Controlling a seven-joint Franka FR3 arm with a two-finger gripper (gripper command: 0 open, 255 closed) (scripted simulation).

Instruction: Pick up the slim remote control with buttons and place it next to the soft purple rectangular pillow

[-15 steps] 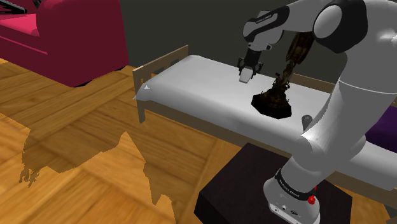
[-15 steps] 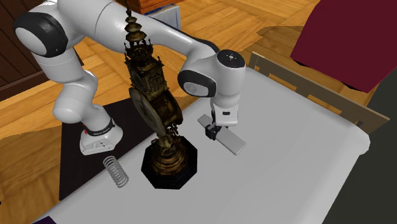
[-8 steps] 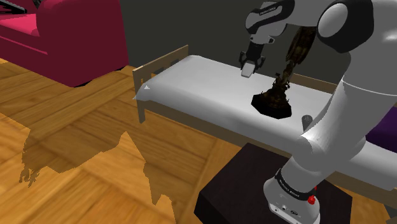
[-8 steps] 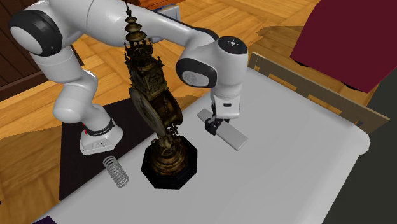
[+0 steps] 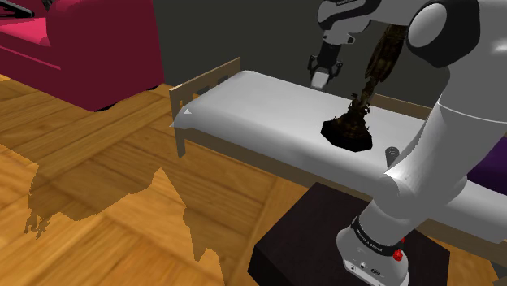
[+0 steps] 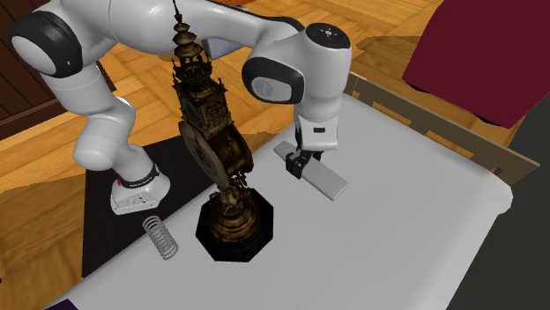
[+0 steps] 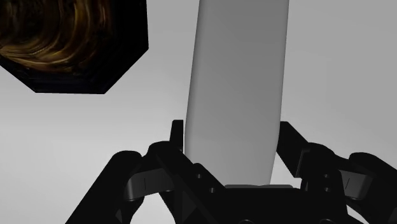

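Note:
The slim remote (image 5: 318, 79) (image 6: 321, 177) is drawn plain pale grey, with no buttons to make out. My gripper (image 5: 322, 68) (image 6: 302, 165) is shut on one end of it and holds it in the air above the white bed-like surface (image 5: 244, 101). In the wrist view the remote (image 7: 235, 83) runs lengthwise out from the gripper (image 7: 232, 135), with the black fingers (image 7: 176, 135) clasping its sides. A corner of the purple pillow (image 5: 492, 167) shows at the shoulder view's right edge, beyond the arm.
A tall ornate dark-gold clock (image 5: 357, 114) (image 6: 211, 141) on a black base (image 7: 70, 44) stands close beside the gripper. A small metal spring (image 5: 390, 153) (image 6: 159, 236) lies near the stand (image 5: 325, 236). A red sofa (image 5: 81, 49) sits across the wooden floor.
The gripper has risen with the remote held in it, moving higher above the white surface. The clock and spring have not moved.

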